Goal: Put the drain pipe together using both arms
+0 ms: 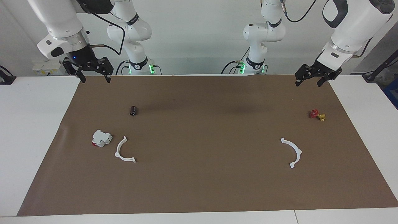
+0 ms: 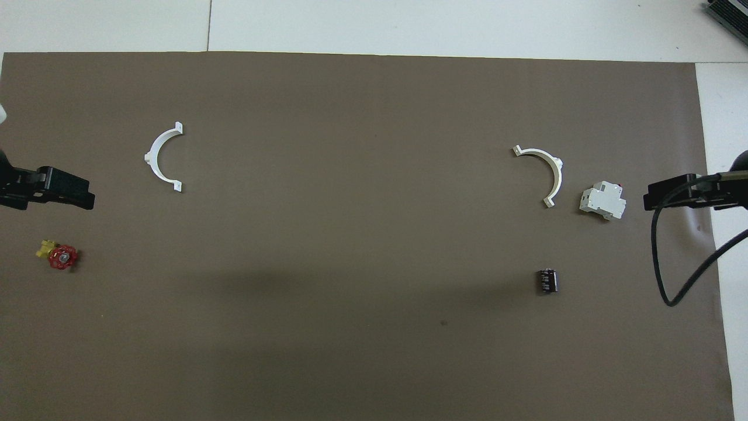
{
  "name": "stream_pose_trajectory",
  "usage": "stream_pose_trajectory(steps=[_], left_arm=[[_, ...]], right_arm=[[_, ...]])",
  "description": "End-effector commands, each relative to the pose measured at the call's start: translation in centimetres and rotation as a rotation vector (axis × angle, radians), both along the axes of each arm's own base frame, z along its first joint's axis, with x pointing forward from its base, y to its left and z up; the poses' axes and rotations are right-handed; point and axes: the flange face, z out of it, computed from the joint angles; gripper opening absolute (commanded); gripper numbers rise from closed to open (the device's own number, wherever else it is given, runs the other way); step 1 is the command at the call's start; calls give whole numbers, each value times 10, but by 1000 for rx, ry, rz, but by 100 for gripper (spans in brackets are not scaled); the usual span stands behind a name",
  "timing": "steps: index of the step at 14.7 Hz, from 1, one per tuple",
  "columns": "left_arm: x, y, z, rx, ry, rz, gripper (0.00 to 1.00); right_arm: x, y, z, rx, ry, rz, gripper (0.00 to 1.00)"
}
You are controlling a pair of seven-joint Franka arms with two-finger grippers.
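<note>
While I am watching from the facing camera, the right gripper (image 1: pixel 95 77) is hanging empty with its fingers spread over the brown mat's (image 1: pixel 199 186) edge. One white half-ring (image 1: pixel 123 152) is lying well apart from it, beside a white breaker block (image 1: pixel 101 138), with a black cylinder (image 1: pixel 134 110) nearer the robots. Toward the left arm's end, the second half-ring (image 1: pixel 293 151) is lying well apart from the left gripper (image 1: pixel 308 82), which is hanging spread and empty near a red-and-yellow valve (image 1: pixel 317 115).

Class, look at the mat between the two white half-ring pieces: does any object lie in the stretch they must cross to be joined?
Nothing visible does. The arc by the breaker and the other arc lie far apart with bare brown mat between them. The white breaker sits beside the first arc, away from that gap; the black cylinder lies nearer the robots.
</note>
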Motion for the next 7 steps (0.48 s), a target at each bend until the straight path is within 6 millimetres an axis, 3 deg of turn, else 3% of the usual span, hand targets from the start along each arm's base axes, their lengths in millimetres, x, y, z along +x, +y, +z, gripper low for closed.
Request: stream_pose_trajectory(steps=[1,7], left_arm=[[-5,3,-1,-7,12,-2,100],[-5,3,0,-7,11,0,100]], right_arm=[[-6,-4,2,1,10,12,100],[-8,-5,3,1,8,-8,100]])
